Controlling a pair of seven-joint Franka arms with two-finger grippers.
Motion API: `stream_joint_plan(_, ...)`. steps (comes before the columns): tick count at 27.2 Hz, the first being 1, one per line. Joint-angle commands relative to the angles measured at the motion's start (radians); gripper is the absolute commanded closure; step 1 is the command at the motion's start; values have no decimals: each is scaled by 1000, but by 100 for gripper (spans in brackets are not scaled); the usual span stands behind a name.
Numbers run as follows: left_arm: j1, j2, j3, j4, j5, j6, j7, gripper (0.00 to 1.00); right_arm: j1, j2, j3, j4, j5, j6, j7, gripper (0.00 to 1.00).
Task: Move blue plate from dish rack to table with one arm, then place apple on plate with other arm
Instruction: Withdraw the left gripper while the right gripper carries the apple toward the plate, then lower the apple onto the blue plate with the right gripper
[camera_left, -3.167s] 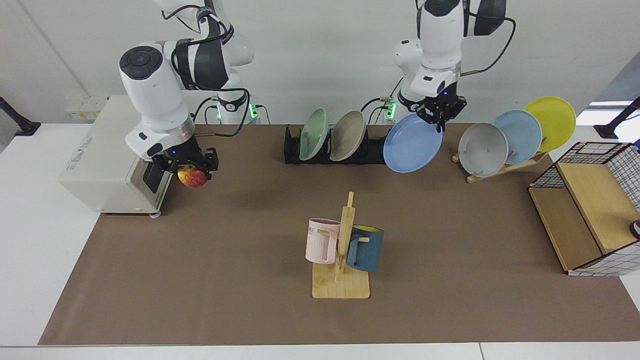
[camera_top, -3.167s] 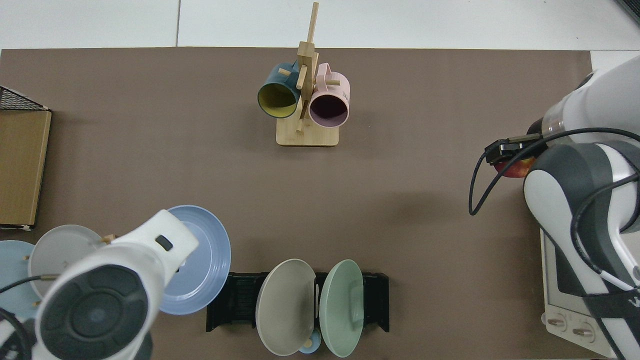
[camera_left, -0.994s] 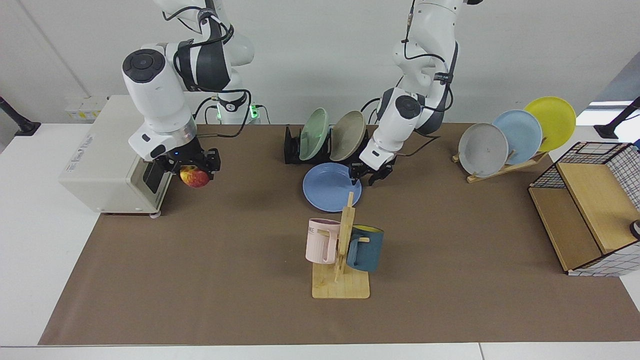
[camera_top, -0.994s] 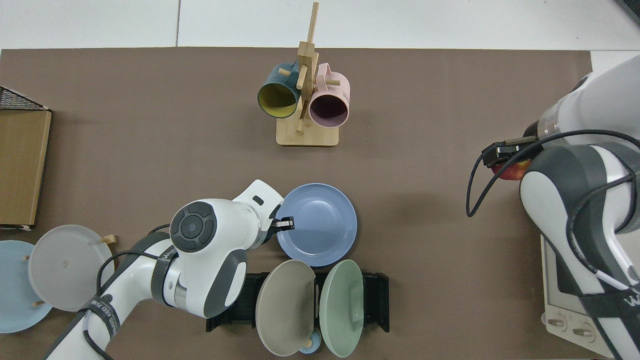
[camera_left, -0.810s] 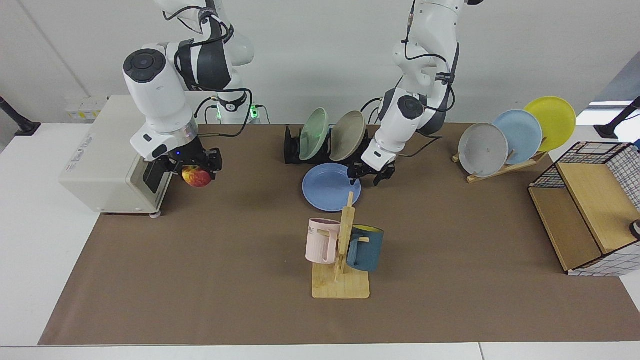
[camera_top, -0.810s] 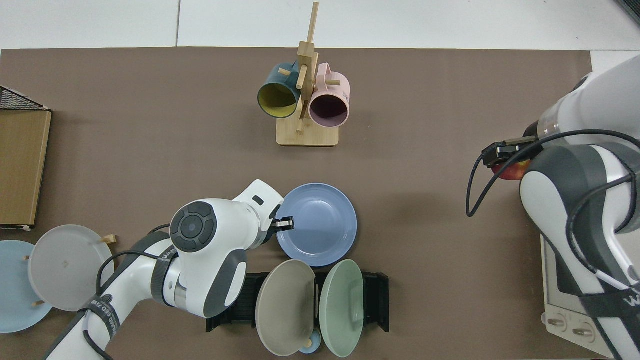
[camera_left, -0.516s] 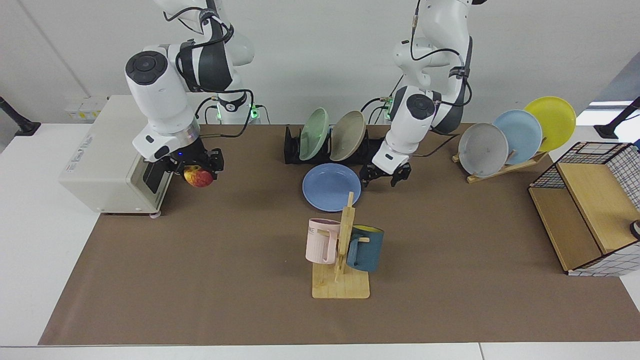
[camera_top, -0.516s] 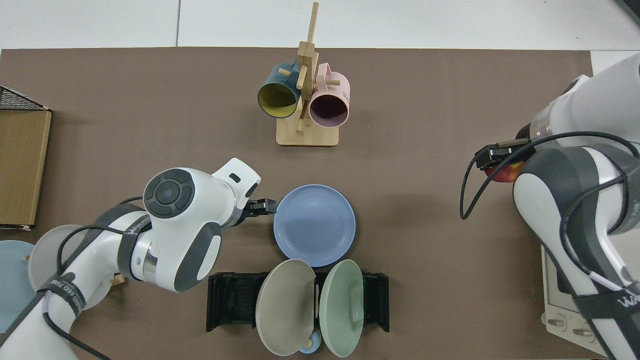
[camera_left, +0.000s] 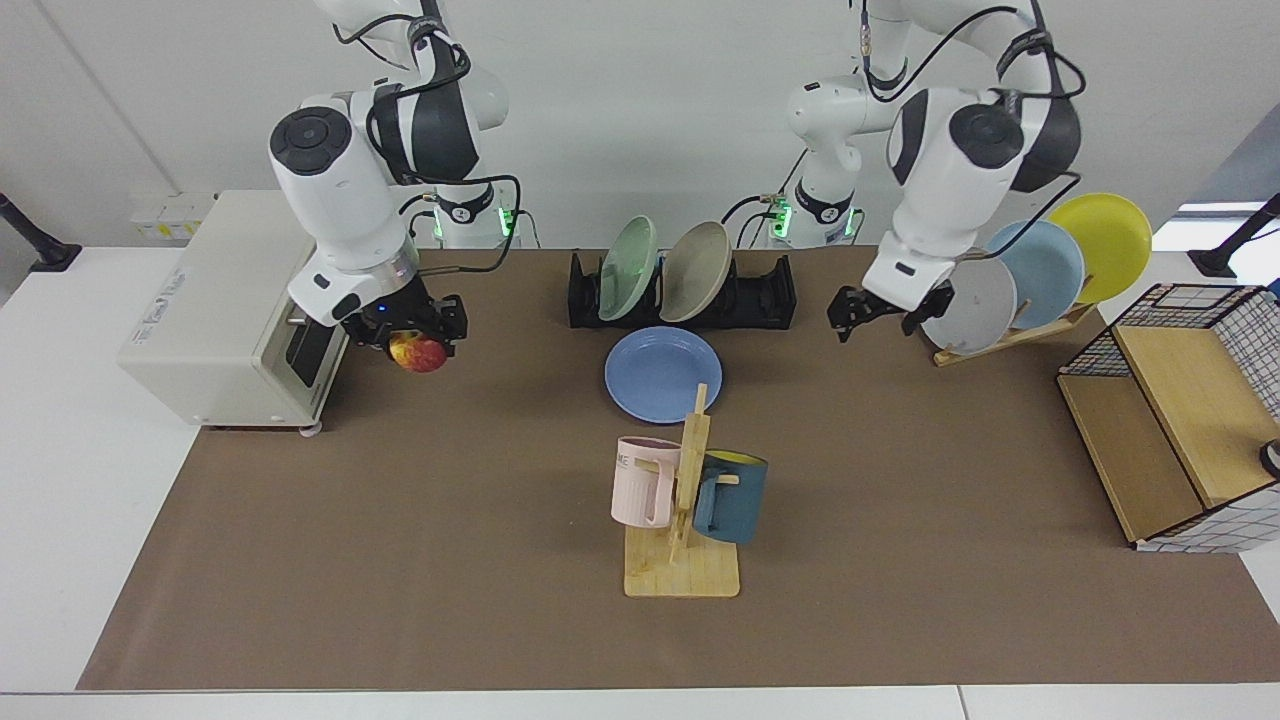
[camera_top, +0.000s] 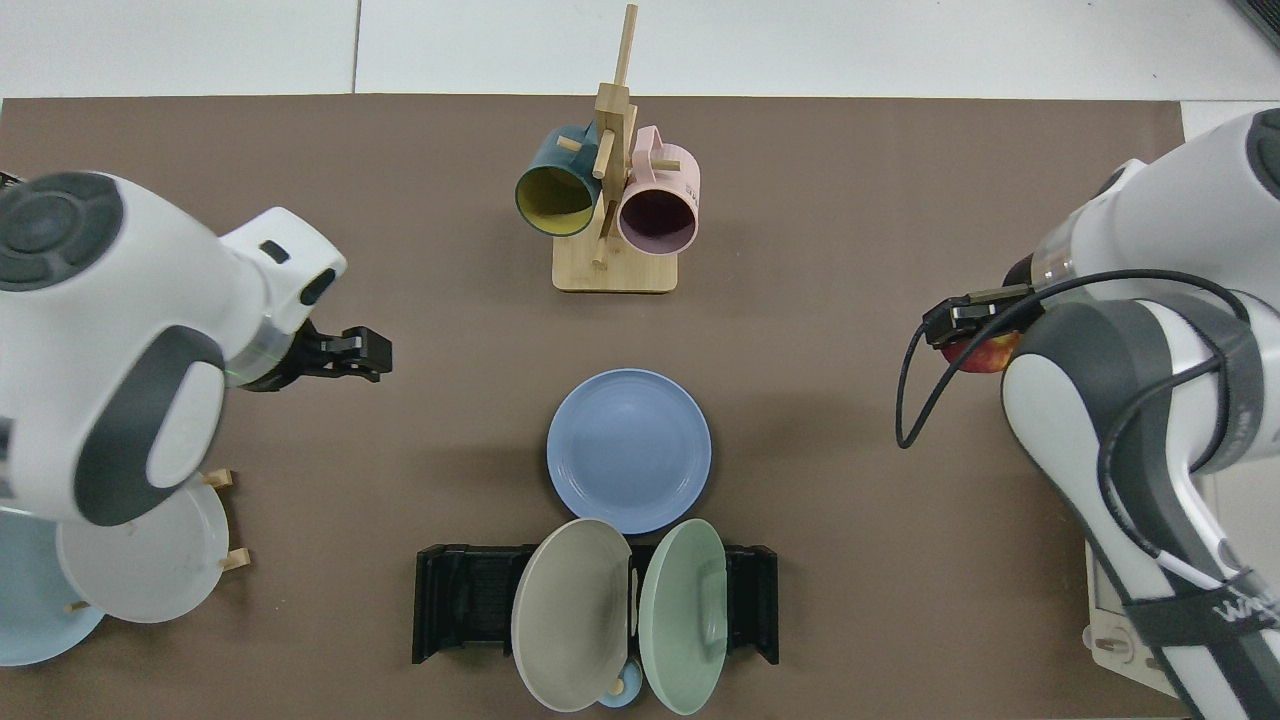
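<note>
- The plate (camera_left: 662, 373) lies flat on the table (camera_left: 400, 520), just near of the rack (camera_left: 760, 300).
- Right gripper (camera_left: 418, 338), far left above the table, clenches the apple (camera_left: 417, 353).
- Left gripper (camera_left: 880, 312) hangs released, far right, holding nothing.

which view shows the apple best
The facing view: the apple shows almost whole, red and yellow, gripped under the right gripper. In the top view only a sliver of it peeks out beneath the gripper and arm.
</note>
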Motion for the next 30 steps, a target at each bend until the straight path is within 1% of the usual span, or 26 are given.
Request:
stream_joint_plan(1, -77, -50, 162, 104, 10, -136, 105, 0, 116, -2, 0, -17, 18, 53, 187, 100)
stream_joint_plan(3, -94, -93, 214, 101, 6, -142, 163, 0, 161, 12, 0, -17, 20, 74, 262, 100)
stream_joint_plan(6, -114, -117, 275, 92, 4, -142, 231, 0, 225, 36, 0, -17, 23, 129, 353, 100)
stream_joint_plan(10, -109, -120, 281, 68, 4, -130, 239, 0, 311, 69, 0, -16, 30, 181, 474, 100)
stream_joint_plan(13, -100, -123, 281, 49, 4, -130, 228, 0, 394, 90, -1, -14, 41, 214, 566, 100)
stream_joint_plan(18, -72, -140, 292, 61, 1, -139, 239, 0, 457, 148, -1, -14, 35, 273, 690, 100)
stream_joint_plan(21, -69, -143, 291, 68, 4, -139, 239, 0, 507, 191, -3, -14, 29, 309, 756, 100)
stream_joint_plan(24, -69, -143, 286, 69, 12, -139, 229, 0, 517, 233, -3, -17, 21, 346, 801, 100)
stream_joint_plan(27, -69, -144, 286, 75, 16, -139, 226, 0, 520, 251, -1, -37, 21, 376, 803, 100)
stream_joint_plan(30, -68, -143, 286, 80, 16, -138, 228, 0, 517, 251, -3, -100, 20, 430, 801, 100)
